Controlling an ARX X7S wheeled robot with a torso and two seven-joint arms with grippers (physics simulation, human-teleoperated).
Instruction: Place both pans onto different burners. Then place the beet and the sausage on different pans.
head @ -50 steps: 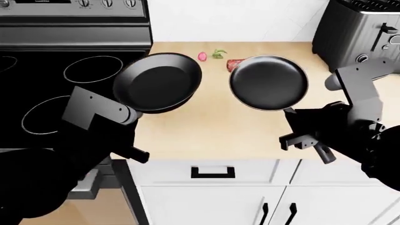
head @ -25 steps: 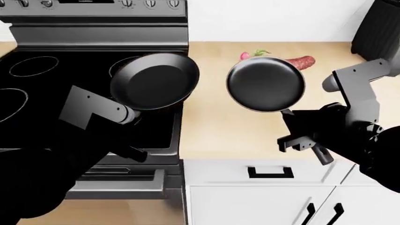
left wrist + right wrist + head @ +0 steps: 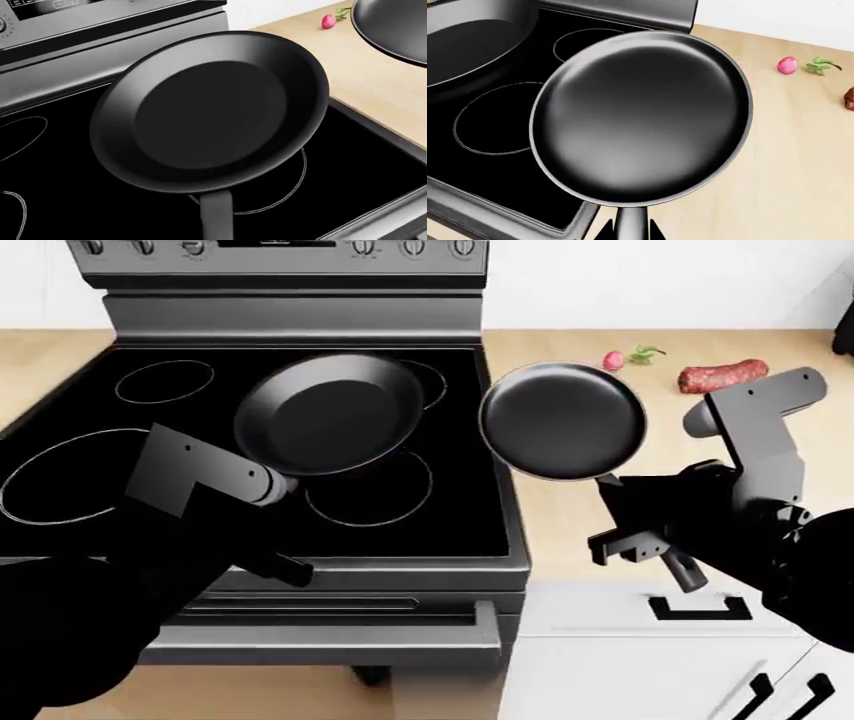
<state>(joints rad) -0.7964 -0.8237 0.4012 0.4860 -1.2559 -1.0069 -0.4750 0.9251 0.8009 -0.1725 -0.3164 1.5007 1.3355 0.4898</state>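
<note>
Boxy grey-and-black arms

Larger pan aloft over burners; smaller pan at cooktop edge; beet, sausage on counter.

Both pans are matte black: the larger pan has a darker flat centre inside a greyer sloping wall, and the smaller pan shows a soft grey sheen. The cooktop is glossy black, its burners drawn as thin white circle outlines. The surface is pale wood-toned. The beet is pink-red with green leaves, and the sausage is dark red speckled with white. The cabinets are white with black handles.
</note>
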